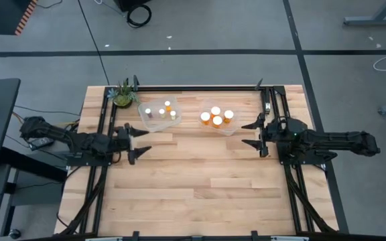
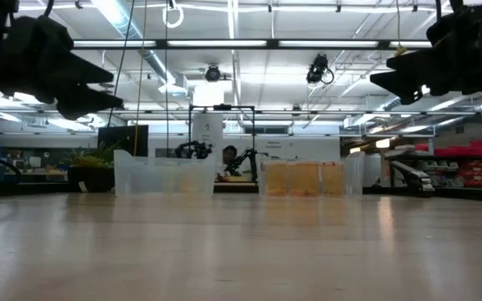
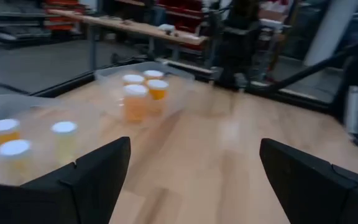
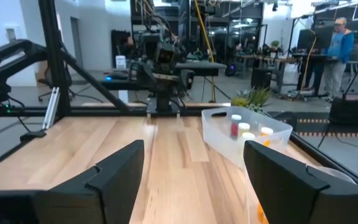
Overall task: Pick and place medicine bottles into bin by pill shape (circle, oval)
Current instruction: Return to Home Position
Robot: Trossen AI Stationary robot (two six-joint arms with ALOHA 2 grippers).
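"Orange bottles (image 1: 217,118): location?"

"Item 1: four, white-capped, upright in the right bin (image 1: 228,132) at the far side of the bench (image 1: 193,181). You can count them from above."

"The others?"

"Item 2: four slimmer bottles (image 1: 161,112), mixed colours, upright in the left bin (image 1: 154,128), near the plant (image 1: 122,95). They are kept apart from item 1, presumably one pill shape per bin. The pills themselves you cannot see."

"Any loose?"

"None that you can see on the open boards. Sorting looks complete."

"Fingers?"

"Item 3: left gripper (image 1: 141,140), fingers spread wide with nothing between them. It is raised off the boards by the left rail, short of the left bin. Item 4: right gripper (image 1: 246,134), fingers likewise apart and empty, by the right rail near the right bin. Each points inward across the bench, clear of both bins. The left arm is moving, the right almost still, with nothing to knock over. Your only remaining entry, I judge, is settling both arms at home."
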